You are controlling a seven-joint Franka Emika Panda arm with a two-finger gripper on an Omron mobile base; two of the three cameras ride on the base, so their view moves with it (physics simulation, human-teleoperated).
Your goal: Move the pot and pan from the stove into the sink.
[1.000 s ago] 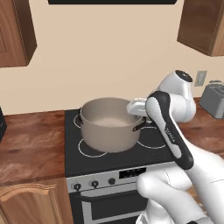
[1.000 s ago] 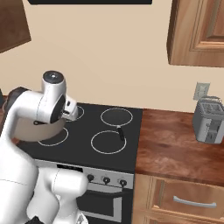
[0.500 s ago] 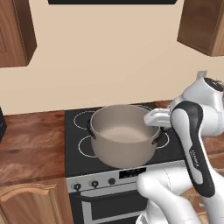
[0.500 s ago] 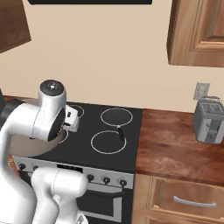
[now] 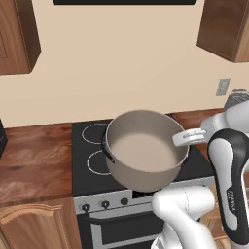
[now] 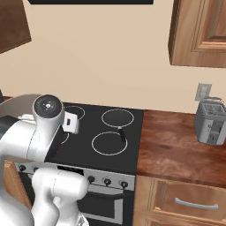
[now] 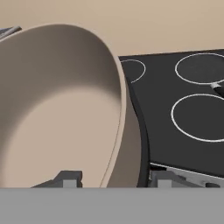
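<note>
The pot [image 5: 144, 151] is a wide grey-beige metal pot with a pale, empty inside. It hangs tilted above the front of the stove [image 5: 91, 147], clear of the black glass. My gripper [image 5: 184, 138] is shut on its right rim. In the hand view the fingertips [image 7: 68, 177] straddle the pot's wall [image 7: 61, 100] and its black loop handle [image 7: 142, 144], with the stove [image 7: 192, 114] beyond. In the right base view the pot's rim [image 6: 15, 103] peeks out behind my arm. The sink is out of view.
A small dark stick-like thing [image 6: 122, 133] lies between the stove's [image 6: 110, 128] right burners. A silver toaster [image 6: 211, 121] stands on the wooden counter [image 6: 176, 145] to the right, under a wall outlet [image 6: 203, 92]. Wooden cabinets hang overhead.
The pot has risen off the back-left burner and come forward and to the right, toward the stove's front edge, still gripped at its right rim. The arm swung with it.
</note>
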